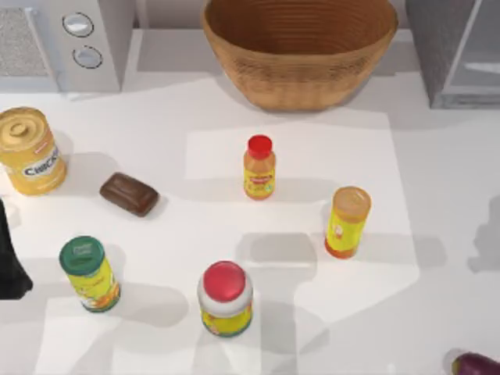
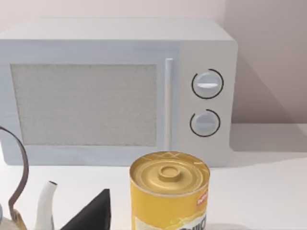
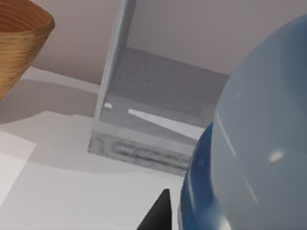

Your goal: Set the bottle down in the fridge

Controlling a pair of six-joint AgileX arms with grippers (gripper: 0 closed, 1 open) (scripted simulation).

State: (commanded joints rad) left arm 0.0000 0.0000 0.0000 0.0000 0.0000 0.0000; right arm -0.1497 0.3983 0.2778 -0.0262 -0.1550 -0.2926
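Bottle (image 3: 259,143) seen close in right wrist view, clear bluish body with blue band, near open fridge (image 3: 158,110); long axis and pointing direction cannot be told. Dark tip of right pincer (image 3: 158,213) seen beside bottle; its grip cannot be told. Left arm (image 1: 9,262) parked at counter's (image 1: 437,172) left edge.

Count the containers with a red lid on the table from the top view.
2. The small orange bottle stands near the table's middle, in front of the basket. The red-lidded jar stands nearer the front edge. Others may lie outside the view.
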